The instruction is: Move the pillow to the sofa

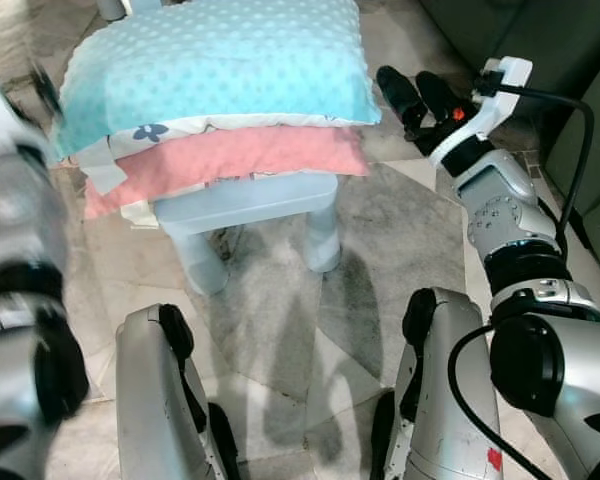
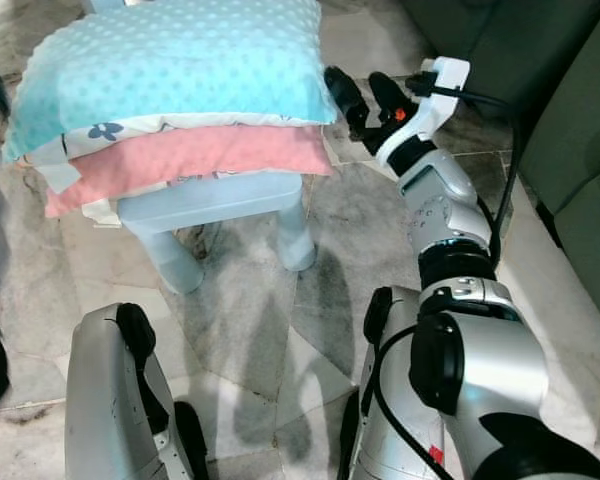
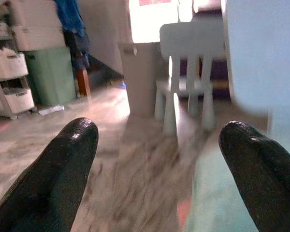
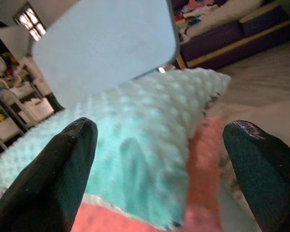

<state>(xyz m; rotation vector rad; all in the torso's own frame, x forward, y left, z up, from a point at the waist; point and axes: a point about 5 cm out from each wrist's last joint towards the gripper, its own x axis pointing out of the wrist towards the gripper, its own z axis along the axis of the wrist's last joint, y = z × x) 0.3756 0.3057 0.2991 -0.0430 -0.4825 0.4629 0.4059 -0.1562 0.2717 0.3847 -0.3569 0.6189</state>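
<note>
Turquoise dotted pillow (image 1: 215, 65) on top of pink pillow (image 1: 230, 160), both stacked on pale blue plastic chair (image 1: 245, 205), on marble floor (image 1: 400, 240). Dark sofa (image 2: 550, 110) to robot's right, well apart from chair. Right gripper (image 1: 417, 100) just beside pillow's right corner, not touching, fingers (image 4: 67, 169) wide apart. Left gripper (image 3: 159, 179) near pillow's left side, blurred in head views, fingers (image 3: 58, 169) apart too, nothing between

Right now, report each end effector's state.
Left end effector: open, holding nothing, beside the pillow stack.
Right end effector: open, empty, facing the turquoise pillow.
</note>
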